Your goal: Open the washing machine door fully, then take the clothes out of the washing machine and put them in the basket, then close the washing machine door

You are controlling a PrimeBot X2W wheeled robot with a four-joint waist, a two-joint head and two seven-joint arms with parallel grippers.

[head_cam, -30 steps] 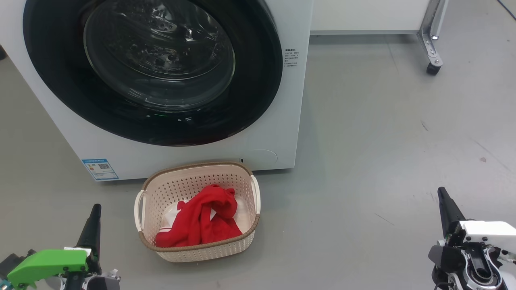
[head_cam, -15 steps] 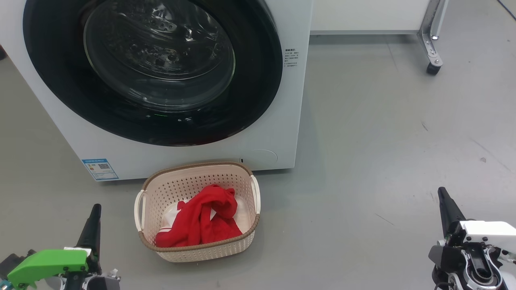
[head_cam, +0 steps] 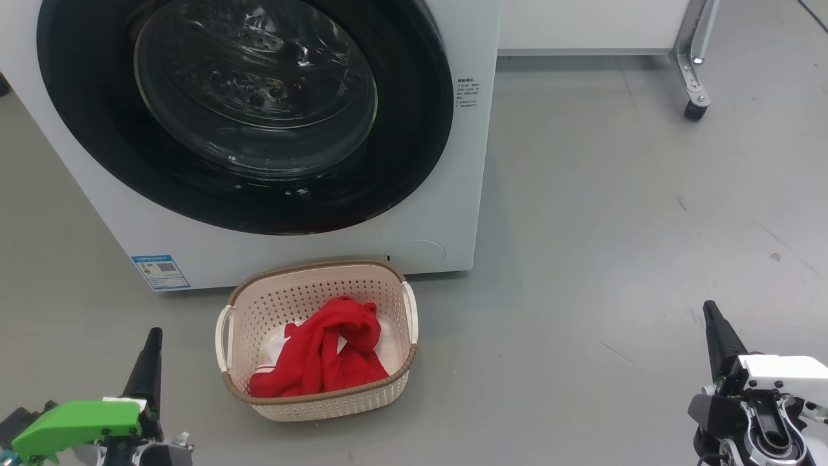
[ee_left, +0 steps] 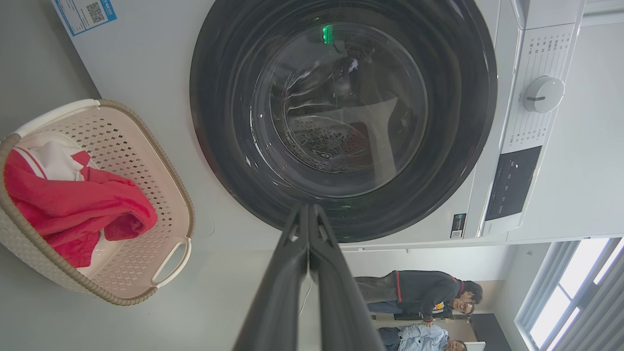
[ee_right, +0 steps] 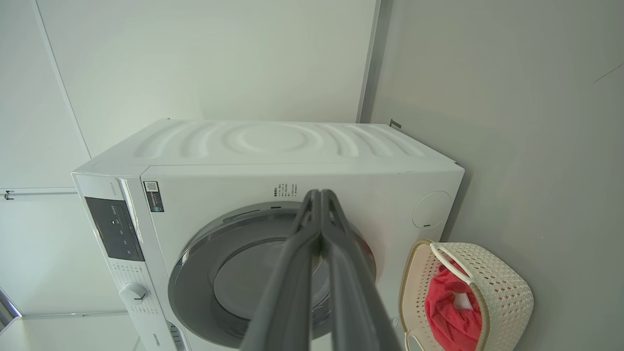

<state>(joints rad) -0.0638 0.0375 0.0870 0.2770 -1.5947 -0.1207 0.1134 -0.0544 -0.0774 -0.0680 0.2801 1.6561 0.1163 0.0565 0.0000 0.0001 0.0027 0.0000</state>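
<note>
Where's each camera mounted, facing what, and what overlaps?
Head view: head-mounted, facing forward-down at the cream perforated plastic basket before the white boxy washing machine; left jaws lower left, right jaws lower right.
Left wrist view: left wrist, along its shut jaws toward the black-rimmed round glass door.
Right wrist view: right wrist, along its shut jaws at the machine's front.
Shared: red fabric garment in the basket.

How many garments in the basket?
1: the red garment lies bunched inside the basket; anything beneath it would be hidden.
</note>
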